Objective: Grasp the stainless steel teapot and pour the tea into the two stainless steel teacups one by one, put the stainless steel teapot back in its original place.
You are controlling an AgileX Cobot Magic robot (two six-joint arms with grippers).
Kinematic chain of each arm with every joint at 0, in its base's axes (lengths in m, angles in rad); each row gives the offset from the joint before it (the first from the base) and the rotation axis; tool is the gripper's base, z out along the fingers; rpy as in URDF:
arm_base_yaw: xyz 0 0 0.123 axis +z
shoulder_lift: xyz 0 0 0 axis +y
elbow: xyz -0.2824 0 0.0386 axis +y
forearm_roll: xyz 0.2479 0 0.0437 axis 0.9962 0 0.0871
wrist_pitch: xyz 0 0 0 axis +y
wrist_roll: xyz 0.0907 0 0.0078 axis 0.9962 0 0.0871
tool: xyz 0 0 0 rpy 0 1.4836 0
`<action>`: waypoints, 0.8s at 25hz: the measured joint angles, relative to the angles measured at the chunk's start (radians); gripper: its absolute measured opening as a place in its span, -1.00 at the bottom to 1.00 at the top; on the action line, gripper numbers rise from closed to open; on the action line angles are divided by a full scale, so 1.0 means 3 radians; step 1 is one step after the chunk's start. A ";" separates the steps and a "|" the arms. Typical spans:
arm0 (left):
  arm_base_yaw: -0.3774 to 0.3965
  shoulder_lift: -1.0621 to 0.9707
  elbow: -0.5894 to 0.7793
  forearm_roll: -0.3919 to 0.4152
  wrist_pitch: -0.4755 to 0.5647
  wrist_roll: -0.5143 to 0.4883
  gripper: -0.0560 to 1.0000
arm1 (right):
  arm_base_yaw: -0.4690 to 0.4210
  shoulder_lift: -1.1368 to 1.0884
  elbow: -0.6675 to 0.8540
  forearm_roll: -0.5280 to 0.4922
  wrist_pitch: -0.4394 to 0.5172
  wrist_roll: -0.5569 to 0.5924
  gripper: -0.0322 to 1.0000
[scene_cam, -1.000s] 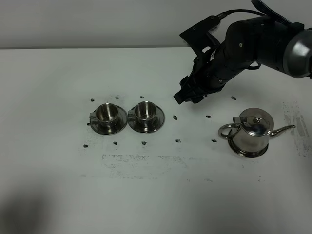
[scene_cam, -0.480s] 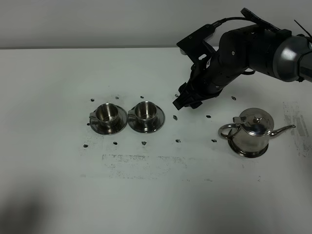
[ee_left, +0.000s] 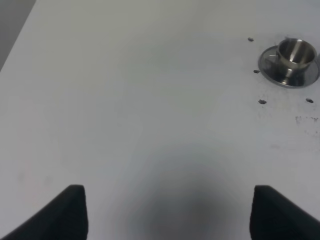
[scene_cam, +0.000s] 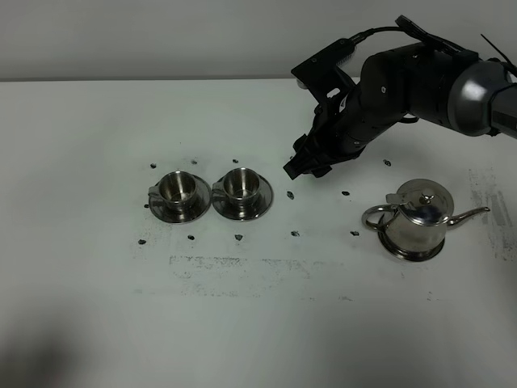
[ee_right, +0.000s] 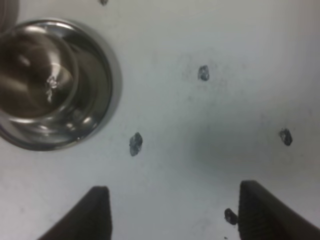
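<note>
The stainless steel teapot [scene_cam: 416,220] stands upright on the white table [scene_cam: 258,323] at the right, with its spout pointing right and its ring handle to the left. The two stainless steel teacups [scene_cam: 178,190] [scene_cam: 240,185] stand side by side on saucers at the left centre. My right gripper [scene_cam: 304,166] hangs open and empty between the right cup and the teapot, touching neither. The right wrist view shows a cup on its saucer [ee_right: 42,82] beyond the open gripper [ee_right: 175,215]. My left gripper [ee_left: 170,212] is open and empty over bare table, with one cup [ee_left: 295,52] far off.
Small dark marks [scene_cam: 295,234] dot the table around the cups and the teapot. A scuffed patch [scene_cam: 242,271] lies in front of the cups. The table's far edge meets a grey wall [scene_cam: 161,40].
My right gripper has shifted slightly left and down, towards the right cup and away from the teapot. The teapot and cups have not moved.
</note>
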 joint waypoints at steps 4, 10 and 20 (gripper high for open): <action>0.0000 0.0000 0.0000 0.0000 0.0000 0.0000 0.34 | 0.0000 0.0000 0.0000 0.0004 0.0000 0.0033 0.14; 0.0000 0.0000 0.0000 0.0000 0.0000 0.0000 0.34 | 0.0003 0.0000 0.0000 -0.0028 -0.0022 0.0065 0.14; 0.0000 0.0000 0.0000 0.0000 0.0000 0.0000 0.34 | -0.0115 0.0004 0.0000 -0.0570 0.0164 0.0541 0.14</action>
